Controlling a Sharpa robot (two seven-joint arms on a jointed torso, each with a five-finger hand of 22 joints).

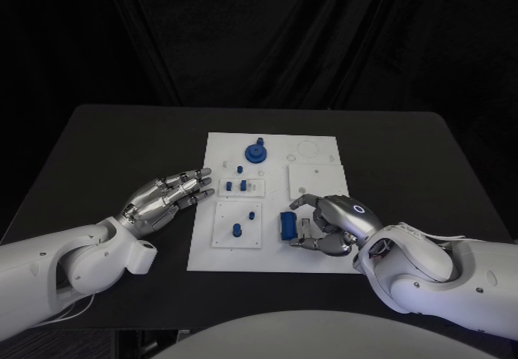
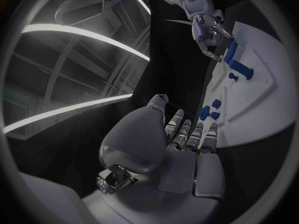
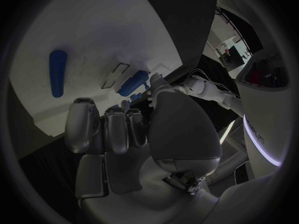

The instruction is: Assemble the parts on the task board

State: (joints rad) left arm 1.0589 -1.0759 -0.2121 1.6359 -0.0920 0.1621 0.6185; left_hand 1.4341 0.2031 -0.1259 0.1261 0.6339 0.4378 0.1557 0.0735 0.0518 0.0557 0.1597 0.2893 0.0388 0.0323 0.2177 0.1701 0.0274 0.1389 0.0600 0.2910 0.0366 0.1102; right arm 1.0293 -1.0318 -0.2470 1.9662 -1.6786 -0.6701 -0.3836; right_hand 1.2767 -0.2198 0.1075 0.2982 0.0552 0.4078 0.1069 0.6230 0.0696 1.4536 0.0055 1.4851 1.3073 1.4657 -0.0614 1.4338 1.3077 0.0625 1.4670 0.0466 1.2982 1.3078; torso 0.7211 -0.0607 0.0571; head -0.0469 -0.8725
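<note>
The white task board [image 1: 324, 258] lies mid-table. A round blue part [image 1: 256, 153] stands near its far edge. Small blue pieces [image 1: 239, 184] and two blue pegs [image 1: 245, 221] sit on its left half, also seen as pieces [image 2: 212, 109] and pegs [image 2: 239, 72]. A long blue piece [image 1: 288, 226] [image 2: 230, 50] lies flat on the near middle. My right hand [image 1: 329, 221] [image 2: 206, 20] hovers just right of it, fingers [image 3: 115, 127] curled toward it and holding nothing. My left hand [image 1: 168, 196] reaches flat to the board's left edge, fingers [image 2: 190, 134] straight and empty.
The black table [image 1: 119, 149] has bare room left, right and beyond the board. Outlined recesses [image 1: 313, 179] mark the board's right half. My right forearm [image 1: 442, 273] covers the table's near right.
</note>
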